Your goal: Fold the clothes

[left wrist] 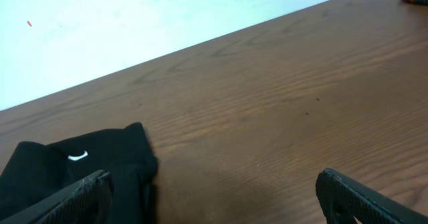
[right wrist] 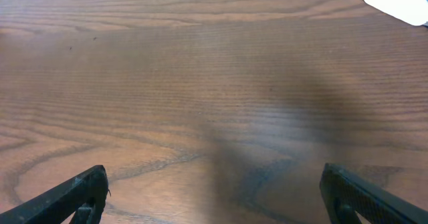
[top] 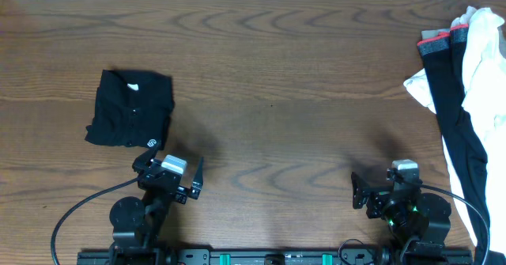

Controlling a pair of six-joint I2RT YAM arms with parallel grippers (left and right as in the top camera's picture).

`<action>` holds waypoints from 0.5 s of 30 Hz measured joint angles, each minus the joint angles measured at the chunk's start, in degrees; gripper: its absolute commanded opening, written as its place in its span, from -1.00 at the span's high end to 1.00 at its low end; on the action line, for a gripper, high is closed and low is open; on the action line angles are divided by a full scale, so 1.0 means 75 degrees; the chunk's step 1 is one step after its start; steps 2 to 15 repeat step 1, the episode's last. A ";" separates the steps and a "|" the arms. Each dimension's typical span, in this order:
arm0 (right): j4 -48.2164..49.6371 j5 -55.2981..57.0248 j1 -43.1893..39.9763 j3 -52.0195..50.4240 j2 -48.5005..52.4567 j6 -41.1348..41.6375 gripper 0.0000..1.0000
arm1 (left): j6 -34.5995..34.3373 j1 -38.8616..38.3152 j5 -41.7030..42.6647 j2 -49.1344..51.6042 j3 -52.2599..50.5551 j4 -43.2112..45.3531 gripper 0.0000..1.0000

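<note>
T-shirt: black T-shirt [top: 130, 108] lies flat on the table [top: 277, 83] as a compact, roughly square bundle with its layers doubled over. It is the reference mark for every entry below.
Markings: white neck label [top: 133, 86] on the T-shirt's far edge; small white logo [top: 151, 142] by its near right corner. The neck label also shows in the left wrist view.
Left gripper: left gripper [top: 168, 164] sits just off the T-shirt's near right corner, close by but not on the cloth. Jaws spread wide, nothing between them.
Left wrist view: the T-shirt [left wrist: 73, 170] fills the lower left. The left gripper [left wrist: 214, 184] frames bare wood, and one of its fingers [left wrist: 87, 194] overlaps the black fabric in the picture. Whether it touches, I cannot tell.
Right gripper: right gripper [top: 386, 187] stands well apart from the T-shirt, far off to its right and nearer the front edge. Jaws fully apart and empty.
Right wrist view: only wood grain between the two sides of the right gripper [right wrist: 214, 177].
Other cloth: far to the T-shirt's right, at the table's end, a black garment [top: 455, 99] with a grey-and-red band [top: 435, 42] lies tangled with a white cloth [top: 486, 67].
</note>
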 measured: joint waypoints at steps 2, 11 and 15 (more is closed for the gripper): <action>0.0000 -0.0003 0.0000 0.0000 0.0000 0.0000 -0.99 | 0.0000 0.0000 0.0000 0.0000 0.0000 0.0003 -0.96; 0.0000 -0.0003 0.0000 0.0000 0.0000 0.0000 -0.99 | 0.0000 0.0000 0.0000 0.0000 0.0000 0.0003 -0.96; 0.0000 -0.0003 0.0000 0.0000 0.0000 0.0000 -0.99 | 0.0000 0.0000 0.0000 0.0000 0.0000 0.0003 -0.96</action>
